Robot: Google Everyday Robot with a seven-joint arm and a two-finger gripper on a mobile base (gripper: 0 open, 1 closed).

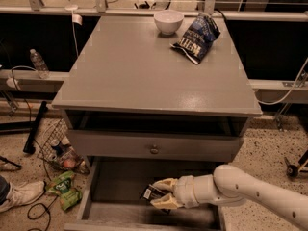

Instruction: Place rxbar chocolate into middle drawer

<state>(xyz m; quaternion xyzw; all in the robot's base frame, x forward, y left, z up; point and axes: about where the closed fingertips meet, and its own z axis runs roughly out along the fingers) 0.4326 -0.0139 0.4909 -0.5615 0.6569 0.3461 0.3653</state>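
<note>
The rxbar chocolate (147, 192), a small dark bar with pale label patches, sits between the two cream fingers of my gripper (156, 194). The gripper is opening around the bar, low inside the open middle drawer (115, 184), over the right part of its bare grey floor. I cannot tell whether the bar touches the floor. My white arm (250, 194) reaches in from the lower right, over the drawer's right wall.
A closed drawer front with a round knob (154, 150) hangs just above the gripper. On the grey cabinet top (144, 66) stand a white bowl (168, 21) and a dark blue chip bag (197, 37). Litter and a wire basket (60, 148) lie on the floor at left.
</note>
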